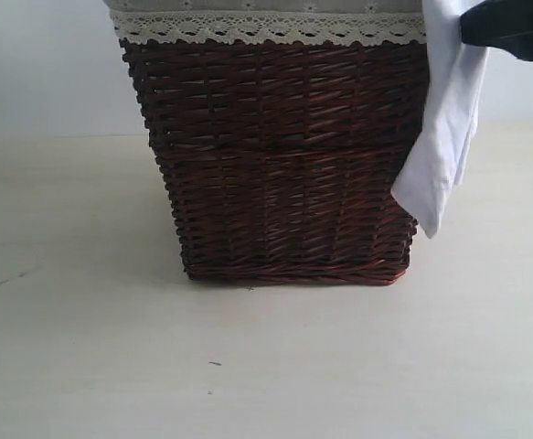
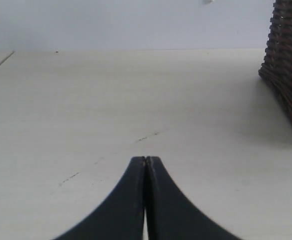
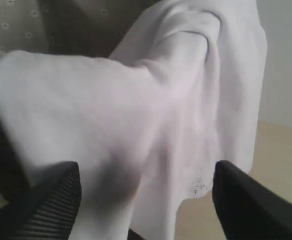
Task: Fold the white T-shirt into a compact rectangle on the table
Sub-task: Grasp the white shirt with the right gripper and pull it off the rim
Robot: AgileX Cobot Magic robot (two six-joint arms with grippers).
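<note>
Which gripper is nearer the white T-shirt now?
Right. The right gripper, open, flanks the white T-shirt hanging by the wicker basket; the left gripper, shut, is over the table, apart.

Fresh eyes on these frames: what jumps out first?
A dark wicker basket with a lace-trimmed liner stands in the middle of the table. The white T-shirt hangs down the outside of its right edge. The right gripper is open with the cloth between its jaws. The left gripper is shut over the table, apart from the basket.

L tool (image 2: 146,160) jaws pressed tight; R tool (image 3: 146,172) jaws wide (up high).
</note>
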